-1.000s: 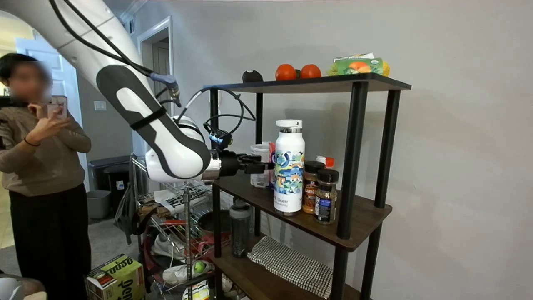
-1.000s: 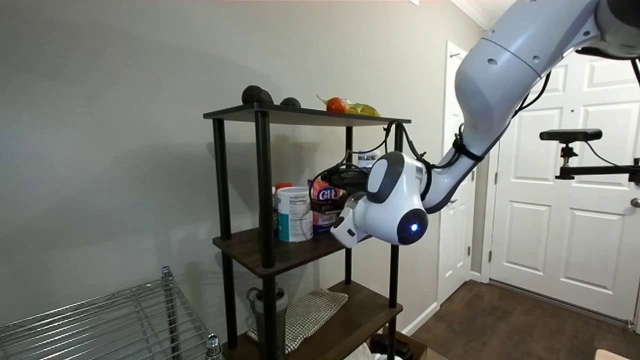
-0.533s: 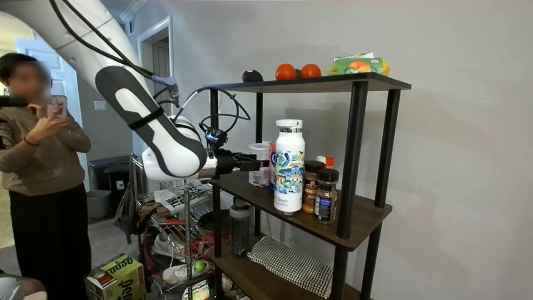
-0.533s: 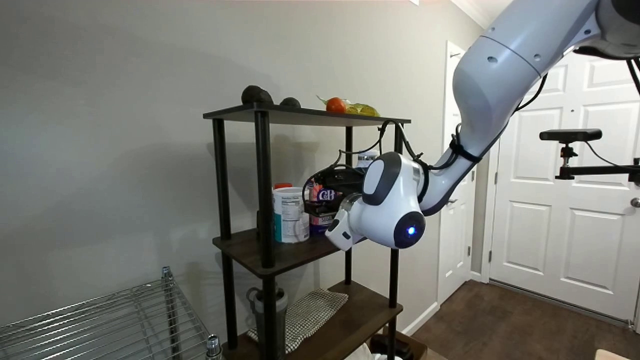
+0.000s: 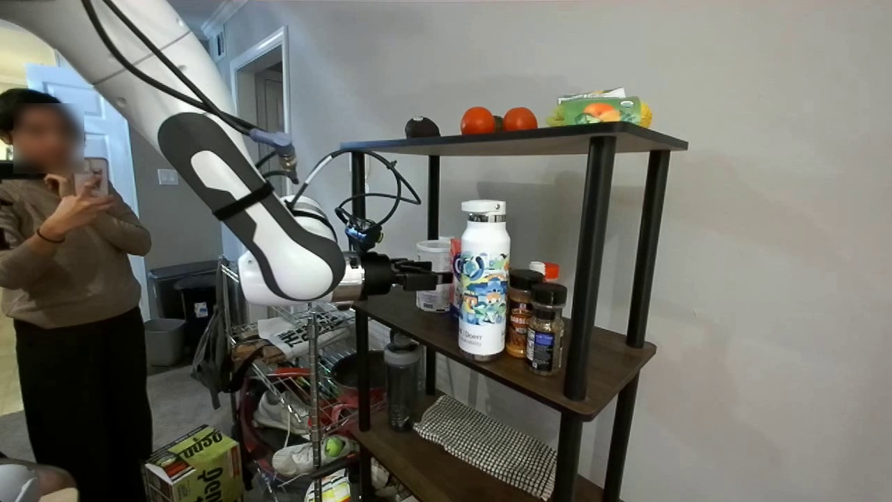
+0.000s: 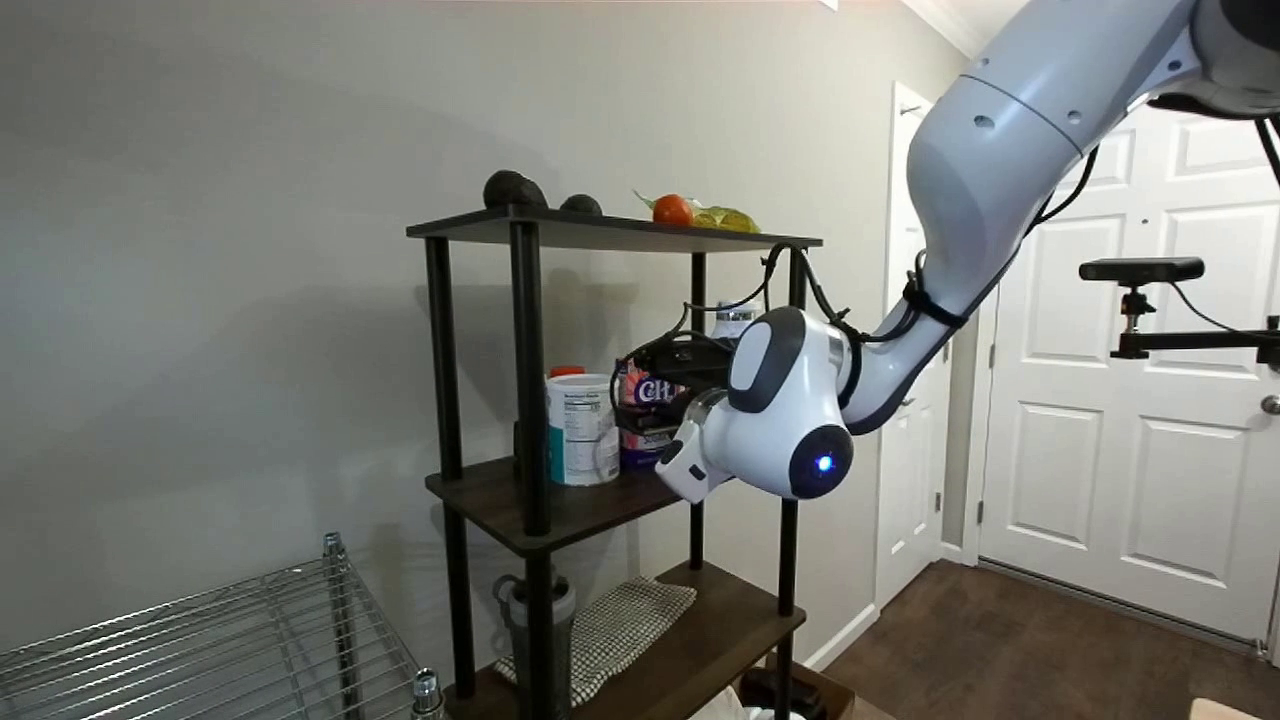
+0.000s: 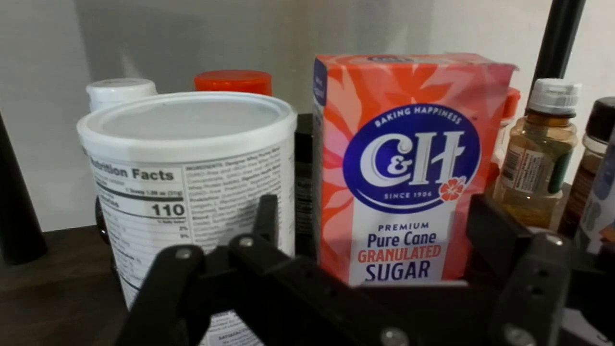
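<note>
My gripper is open and empty in the wrist view. Its fingers stand apart in front of a pink and blue C&H sugar box. The left fingertip overlaps a white tub; I cannot tell if they touch. The right fingertip is by the box's right edge, near a clear spice bottle. In both exterior views the gripper is at the middle shelf, partly covering the tub and box. A white patterned bottle hides most of the box.
Spice jars stand beside the bottle. Tomatoes, an avocado and a produce pack sit on the top shelf. Black posts frame the shelves. A wire rack and a person are nearby.
The gripper has drawn back slightly from the shelf and shifted toward the tub, with a small return since half a second ago. The tub has shifted slightly left in both exterior views.
</note>
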You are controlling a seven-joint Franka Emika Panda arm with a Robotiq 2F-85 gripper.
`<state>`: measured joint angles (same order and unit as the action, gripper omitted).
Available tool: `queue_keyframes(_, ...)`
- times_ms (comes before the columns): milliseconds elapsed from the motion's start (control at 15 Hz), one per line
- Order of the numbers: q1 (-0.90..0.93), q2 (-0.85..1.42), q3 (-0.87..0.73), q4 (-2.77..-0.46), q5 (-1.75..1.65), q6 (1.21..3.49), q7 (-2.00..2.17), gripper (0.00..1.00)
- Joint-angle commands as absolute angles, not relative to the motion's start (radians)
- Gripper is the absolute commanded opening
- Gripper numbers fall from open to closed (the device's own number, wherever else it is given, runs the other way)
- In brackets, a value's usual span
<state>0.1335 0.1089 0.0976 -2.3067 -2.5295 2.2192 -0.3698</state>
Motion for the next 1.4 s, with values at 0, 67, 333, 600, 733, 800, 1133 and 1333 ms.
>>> queue_keyframes(0,0.128,0.088,0.096,-2.36,-2.497,2.18,-0.371,1.0)
queue_keyframes(67,0.128,0.091,0.095,-2.369,-2.493,2.171,-0.371,1.0)
queue_keyframes(333,0.13,0.105,0.094,-2.369,-2.48,2.162,-0.381,1.0)
queue_keyframes(600,0.127,0.118,0.091,-2.339,-2.481,2.18,-0.398,1.0)
queue_keyframes(733,0.125,0.125,0.088,-2.324,-2.48,2.187,-0.402,1.0)
queue_keyframes(800,0.124,0.128,0.086,-2.317,-2.481,2.188,-0.401,1.0)
queue_keyframes(1133,0.126,0.16,0.081,-2.267,-2.484,2.206,-0.417,1.0)
queue_keyframes(1333,0.13,0.175,0.082,-2.238,-2.486,2.212,-0.438,1.0)
